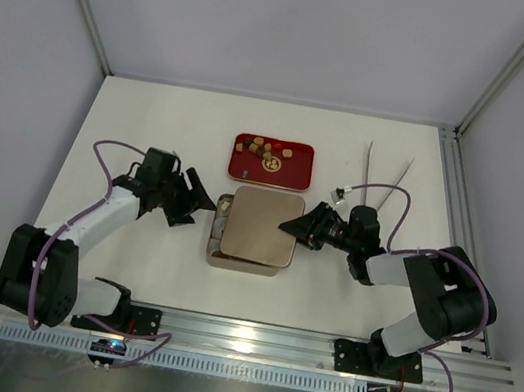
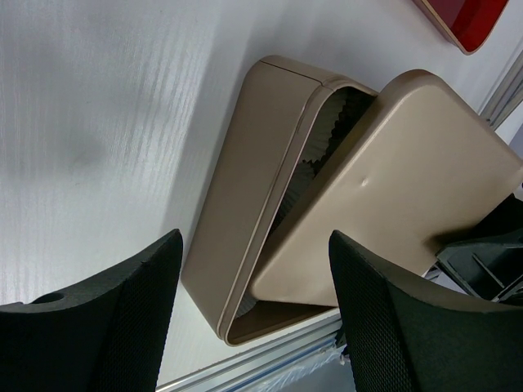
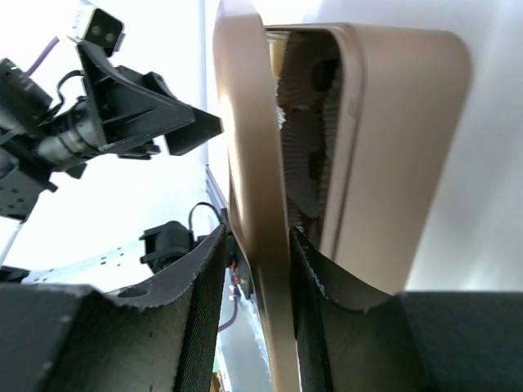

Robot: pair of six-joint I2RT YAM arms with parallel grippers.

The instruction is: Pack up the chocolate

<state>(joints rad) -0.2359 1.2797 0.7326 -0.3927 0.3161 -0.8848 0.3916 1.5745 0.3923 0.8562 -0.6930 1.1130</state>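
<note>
The chocolate [image 1: 268,151], small brown and tan pieces, lies in a red tray [image 1: 243,166] behind the tan tin [image 1: 215,249]. The tin's lid [image 1: 259,224] rests skewed over it, leaving white paper cups [image 1: 222,217] showing along the left. My right gripper [image 1: 289,229] straddles the lid's right edge [image 3: 249,122]; one finger touches it and a gap shows at the other, so it is open [image 3: 257,233]. My left gripper [image 1: 197,210] hovers open just left of the tin [image 2: 245,180], with nothing between its fingers [image 2: 255,241]. Cups [image 3: 306,139] line the tin's inside.
Two thin metal rods [image 1: 388,170] lie at the back right by the frame post. An aluminium rail [image 1: 247,336] runs along the near edge. White walls close in the left, back and right. The left arm [image 3: 122,114] shows beyond the lid.
</note>
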